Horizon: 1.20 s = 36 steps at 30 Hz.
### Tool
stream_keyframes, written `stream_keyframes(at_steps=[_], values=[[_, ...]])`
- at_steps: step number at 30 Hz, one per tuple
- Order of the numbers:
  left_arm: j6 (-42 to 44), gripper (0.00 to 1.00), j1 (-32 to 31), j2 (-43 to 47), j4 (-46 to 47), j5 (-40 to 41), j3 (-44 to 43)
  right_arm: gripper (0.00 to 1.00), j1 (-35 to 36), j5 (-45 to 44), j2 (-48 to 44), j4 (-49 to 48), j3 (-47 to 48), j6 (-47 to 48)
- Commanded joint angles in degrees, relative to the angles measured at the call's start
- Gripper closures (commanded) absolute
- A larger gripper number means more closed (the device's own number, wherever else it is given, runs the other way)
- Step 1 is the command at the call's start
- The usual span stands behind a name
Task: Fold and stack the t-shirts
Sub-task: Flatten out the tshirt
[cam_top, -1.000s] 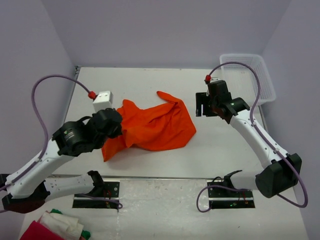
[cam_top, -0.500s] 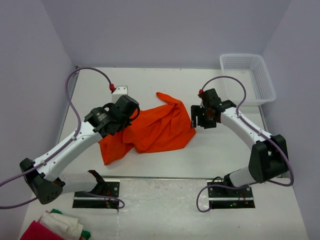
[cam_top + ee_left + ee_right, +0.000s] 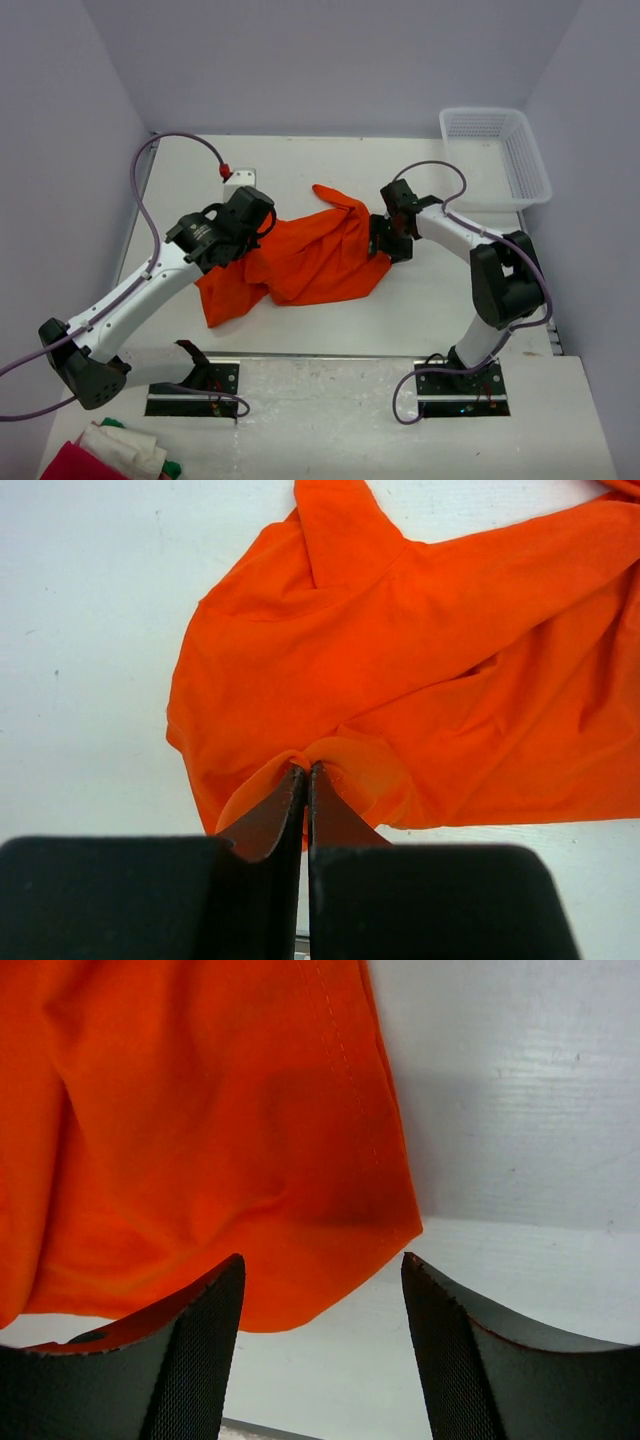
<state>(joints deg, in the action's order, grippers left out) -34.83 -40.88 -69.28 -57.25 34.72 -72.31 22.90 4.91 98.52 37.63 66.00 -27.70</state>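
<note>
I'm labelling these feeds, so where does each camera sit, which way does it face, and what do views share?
Top external: above and behind the bases, looking down at the table; left arm and right arm show.
Left wrist: on that wrist, looking along the left end effector, shut on the t-shirt.
Right wrist: on that wrist, looking past the open right end effector at the t-shirt's hem.
Shared: all see the t-shirt.

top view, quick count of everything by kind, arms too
orange t-shirt: 1
robot arms: 2
white basket: 1
cloth pile, red, white and green: 1
total: 5
</note>
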Motion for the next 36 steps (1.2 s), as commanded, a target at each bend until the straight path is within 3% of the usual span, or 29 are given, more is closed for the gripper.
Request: stream_keyframes(at_steps=[1, 9, 18, 21, 24, 30, 36], values=[[3.1, 1.00, 0.7, 1.6, 2.7, 0.4, -2.0, 0.36, 0.5, -0.8, -3.2, -2.2, -2.3, -5.2], [5.4, 1.00, 1.3, 3.1, 5.0, -2.4, 0.6, 0.37, 1.0, 1.9, -9.0, -7.6, -11.6, -9.7], [7.4, 1.00, 1.7, 4.5, 4.1, -2.9, 0.0, 0.46, 4.2, 4.1, -2.7, -14.6, -12.4, -14.0], [7.5, 1.00, 1.9, 5.3, 3.5, -2.8, 0.2, 0.60, 5.3, 3.4, -0.3, -14.7, -10.5, -14.6], [7.8, 1.00, 1.8, 6.1, 3.0, -2.6, -0.3, 0.98, 5.9, 1.6, 0.1, -14.0, -8.9, -14.7], [10.5, 1.00, 1.8, 9.9, 2.6, -1.4, -6.0, 1.00, 9.6, -8.9, -8.6, -4.5, 0.0, -7.7], [13.9, 1.00, 1.9, 15.8, 8.0, -4.7, -12.6, 1.00, 10.2, -10.4, -15.7, 5.2, 15.1, 1.3]])
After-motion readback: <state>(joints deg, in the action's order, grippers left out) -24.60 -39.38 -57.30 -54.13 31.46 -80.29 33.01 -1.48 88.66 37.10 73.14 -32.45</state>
